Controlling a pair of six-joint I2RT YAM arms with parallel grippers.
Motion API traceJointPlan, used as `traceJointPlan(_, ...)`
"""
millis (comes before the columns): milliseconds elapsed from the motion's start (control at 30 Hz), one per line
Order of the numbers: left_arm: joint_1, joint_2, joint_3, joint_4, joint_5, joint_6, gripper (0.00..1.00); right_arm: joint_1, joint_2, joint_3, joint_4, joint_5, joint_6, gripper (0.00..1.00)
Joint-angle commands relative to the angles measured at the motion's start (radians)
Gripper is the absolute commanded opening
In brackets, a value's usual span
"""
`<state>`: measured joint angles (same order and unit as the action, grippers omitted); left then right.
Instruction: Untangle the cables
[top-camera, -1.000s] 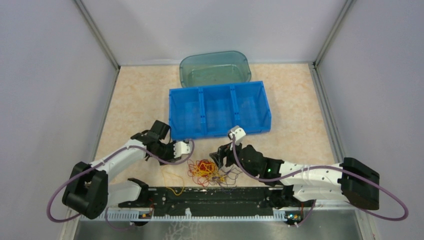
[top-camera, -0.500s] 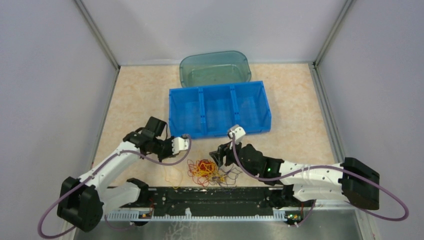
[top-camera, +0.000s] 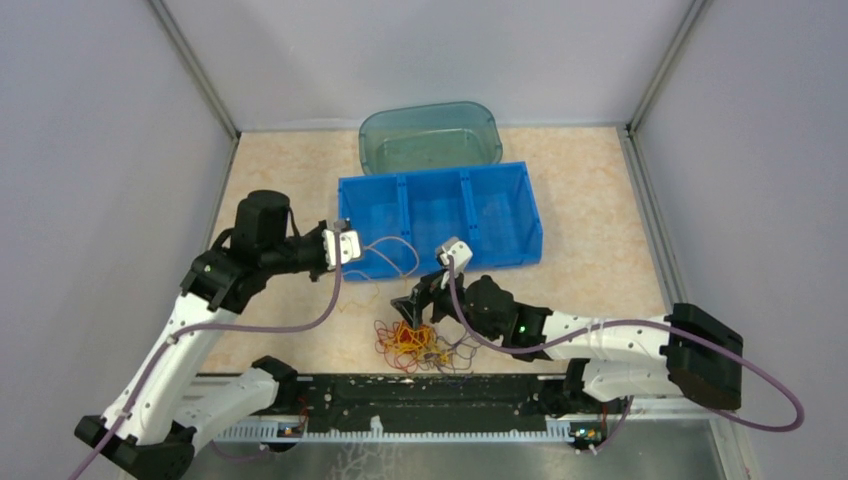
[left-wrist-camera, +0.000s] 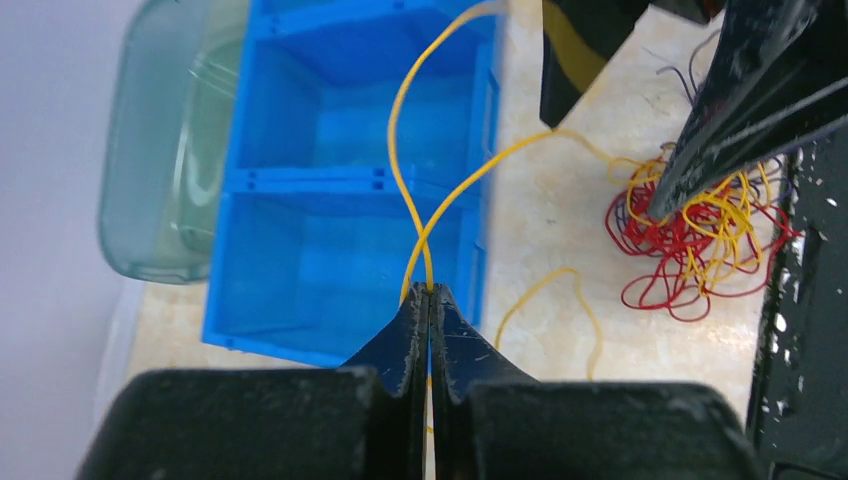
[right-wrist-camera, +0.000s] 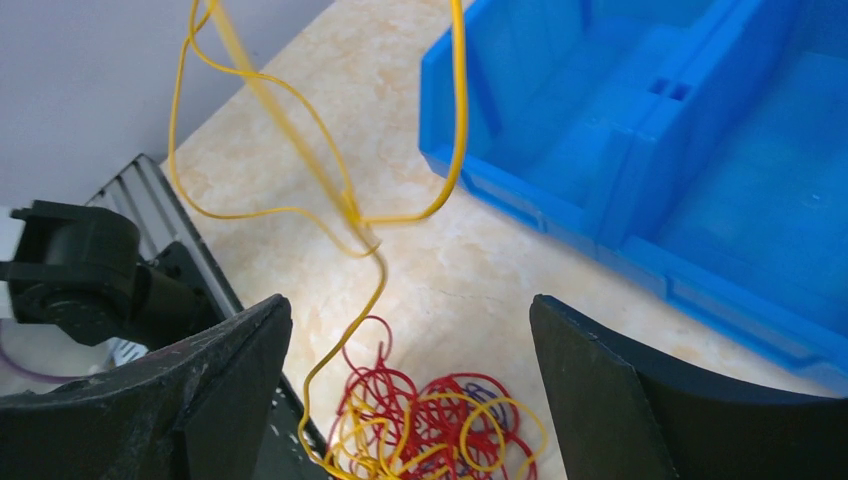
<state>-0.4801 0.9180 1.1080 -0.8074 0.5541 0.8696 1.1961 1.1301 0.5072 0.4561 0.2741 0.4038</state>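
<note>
The cables (top-camera: 408, 340) sit in a red, yellow and dark clump on the bench (top-camera: 280, 190), just in front of the blue three-compartment bin (top-camera: 440, 262); one yellow cable (left-wrist-camera: 412, 190) runs up out of the clump, and we've got the left fingers (left-wrist-camera: 430, 322) pinched tight on it, up over the bin's near wall; the right fingers (top-camera: 418, 303) are spread wide right above the clump, gripping nothing, and we can't tell if a tip touches it; a teal tub (top-camera: 430, 135) sits behind the bin. Our worry: that strand's lower end looks buried in the tangle, so with nothing pinning the clump, a pull could drag the whole lot along or cinch a knot; wire this thin could also slip out of the pinch, or snag on the bin wall.
</note>
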Motion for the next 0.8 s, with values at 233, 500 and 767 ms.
traceJointPlan(233, -0.019, -0.168, -0.044, 0.385, -0.102, -0.016, 0.0, 0.007, 0.121, 0.047, 0.226, -0.18, 0.064, 0.86)
traceJointPlan(500, -0.023, -0.141, -0.001, 0.523, -0.196, 0.035, 0.0, 0.009, 0.27, 0.072, 0.285, -0.241, 0.095, 0.78)
traceJointPlan(767, -0.028, -0.129, 0.075, 0.631, -0.212, 0.041, 0.0, 0.024, 0.375, 0.074, 0.294, -0.213, 0.096, 0.7)
